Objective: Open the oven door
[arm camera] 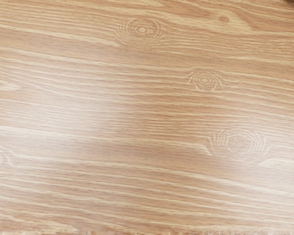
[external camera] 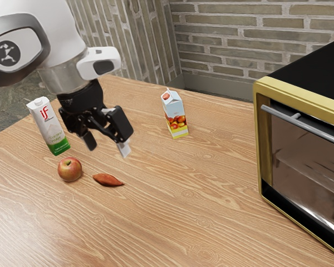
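"what's on the table (external camera: 189, 222)?"

"two cartons: a green-based carton (external camera: 55, 133) and a yellow-based carton (external camera: 178, 119). one apple (external camera: 70, 169), one sweet potato (external camera: 107, 179)."

"the oven door (external camera: 306, 167)?"

"one, closed, at the exterior view's right."

"end effector (external camera: 106, 144)?"

"one, two fingers wide apart."

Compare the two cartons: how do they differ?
The white carton is white with a green base; the fruit carton is pale blue above, yellow below, with printed fruit. The white carton's cap is white, the fruit carton's red. Both stand upright on the table.
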`<state>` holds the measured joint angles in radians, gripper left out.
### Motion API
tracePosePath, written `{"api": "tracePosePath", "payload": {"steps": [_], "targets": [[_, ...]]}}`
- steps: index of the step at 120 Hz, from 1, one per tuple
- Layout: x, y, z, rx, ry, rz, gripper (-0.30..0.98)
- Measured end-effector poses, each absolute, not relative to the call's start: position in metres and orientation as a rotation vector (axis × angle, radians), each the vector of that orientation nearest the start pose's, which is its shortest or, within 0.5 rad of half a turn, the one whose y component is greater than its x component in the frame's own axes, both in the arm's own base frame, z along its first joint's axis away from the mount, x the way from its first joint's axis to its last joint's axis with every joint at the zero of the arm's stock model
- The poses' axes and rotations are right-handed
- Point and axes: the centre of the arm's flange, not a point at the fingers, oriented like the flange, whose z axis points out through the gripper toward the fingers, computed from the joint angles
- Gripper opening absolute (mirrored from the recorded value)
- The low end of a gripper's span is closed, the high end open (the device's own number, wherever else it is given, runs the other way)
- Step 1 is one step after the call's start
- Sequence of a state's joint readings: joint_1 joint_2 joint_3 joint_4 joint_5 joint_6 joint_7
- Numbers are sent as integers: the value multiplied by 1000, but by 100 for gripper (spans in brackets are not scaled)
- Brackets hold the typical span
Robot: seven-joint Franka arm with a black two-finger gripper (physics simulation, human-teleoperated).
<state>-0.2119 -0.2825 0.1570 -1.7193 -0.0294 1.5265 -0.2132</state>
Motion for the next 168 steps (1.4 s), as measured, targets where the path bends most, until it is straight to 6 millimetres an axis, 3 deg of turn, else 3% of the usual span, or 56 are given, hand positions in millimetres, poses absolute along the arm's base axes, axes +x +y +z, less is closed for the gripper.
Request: {"api": "tracePosePath", "payload": {"steps": [16,21,32,39,43,57,72,89,105,115,138,168], "targets": [[436,-25,715,-3220,-352,-187,69],[412,-24,725,-3230,-377,-263,69],[345,-14,723,-3266,-435,-428,69],[330,-3,724,-3270,-518,-510,69],[329,-10,726,-3287,-545,-541,68],[342,-60,731,-3361,-678,-643,68],[379,-109,717,-3363,-962,-692,69],[414,-119,709,-3266,-1343,-763,68],[443,-149,691,-3190,-1601,-797,68],[462,-170,691,-3154,-1733,-827,68],[461,-220,688,-3124,-1909,-854,68],[481,-232,690,-3031,-2175,-824,68]]}}
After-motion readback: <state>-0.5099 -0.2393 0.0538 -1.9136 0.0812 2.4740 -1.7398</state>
